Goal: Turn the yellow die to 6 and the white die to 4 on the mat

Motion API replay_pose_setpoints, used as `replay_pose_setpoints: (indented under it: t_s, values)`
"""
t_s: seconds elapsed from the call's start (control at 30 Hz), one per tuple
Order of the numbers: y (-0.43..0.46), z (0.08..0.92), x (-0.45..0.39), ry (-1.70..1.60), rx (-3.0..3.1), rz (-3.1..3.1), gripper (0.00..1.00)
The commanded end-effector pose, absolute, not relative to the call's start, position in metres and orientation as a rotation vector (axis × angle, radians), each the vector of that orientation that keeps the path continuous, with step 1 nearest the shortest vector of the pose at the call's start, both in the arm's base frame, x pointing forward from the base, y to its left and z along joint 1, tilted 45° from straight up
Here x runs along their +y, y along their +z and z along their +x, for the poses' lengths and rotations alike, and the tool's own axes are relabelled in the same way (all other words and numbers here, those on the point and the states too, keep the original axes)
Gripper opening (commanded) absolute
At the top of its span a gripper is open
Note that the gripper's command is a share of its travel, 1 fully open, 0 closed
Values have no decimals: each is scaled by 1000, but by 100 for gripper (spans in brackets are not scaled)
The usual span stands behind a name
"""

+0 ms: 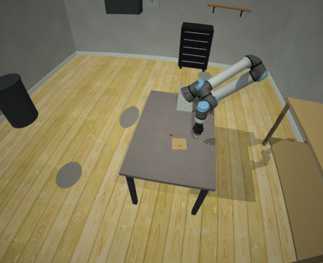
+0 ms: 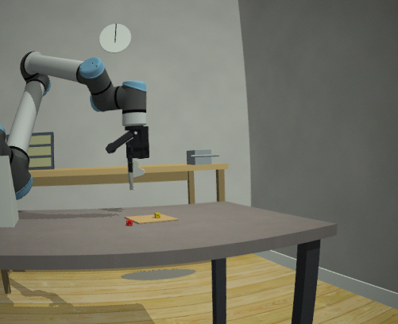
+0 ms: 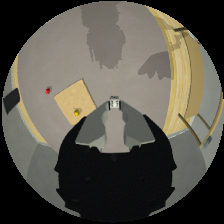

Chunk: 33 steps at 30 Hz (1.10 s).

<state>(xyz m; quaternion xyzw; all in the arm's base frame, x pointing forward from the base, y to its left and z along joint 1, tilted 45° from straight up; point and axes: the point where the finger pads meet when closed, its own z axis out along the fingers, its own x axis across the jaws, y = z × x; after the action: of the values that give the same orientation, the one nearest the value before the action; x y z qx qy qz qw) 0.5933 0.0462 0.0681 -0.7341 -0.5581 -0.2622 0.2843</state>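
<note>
High above the table (image 2: 260, 228), well off its surface, your claw (image 3: 114, 103) is clamped narrow on the white die (image 3: 114, 104), pinched right at the fingertips.

- Wrist view: white die sits at the very tip of the fingers; a dotted face points at the camera, count too small to read. Which number would land on top, you cannot tell from here.
- Yellow die (image 2: 157, 215) rests on the mat (image 2: 143, 219), toward its right side in the exterior view. Top number not legible.
- Red die (image 2: 129, 223) lies on the table just beside the mat's near-left corner, off it.

Risks, as judged:
- Tip grip is shallow. A quick wrist turn or fast descent could let the white die slip and tumble, landing on a random face or off the mat.
- Releasing from this height would bounce it; lower close to the mat first.
- Mat is small. Coming down near the yellow die could knock it off its face or off the mat.
- Approaching over the near-left corner risks nudging the red die and changing its top number.
- Setting down tilted leaves the die leaning rather than flat.
</note>
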Motion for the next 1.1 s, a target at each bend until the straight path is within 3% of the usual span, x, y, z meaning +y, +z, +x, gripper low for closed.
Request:
replay_pose_setpoints:
  t_s: [0.0,1.07]
  values:
    - [69,598,45,-657,-1390,-2030,0]
    - [68,598,46,-688,-1338,-2105,0]
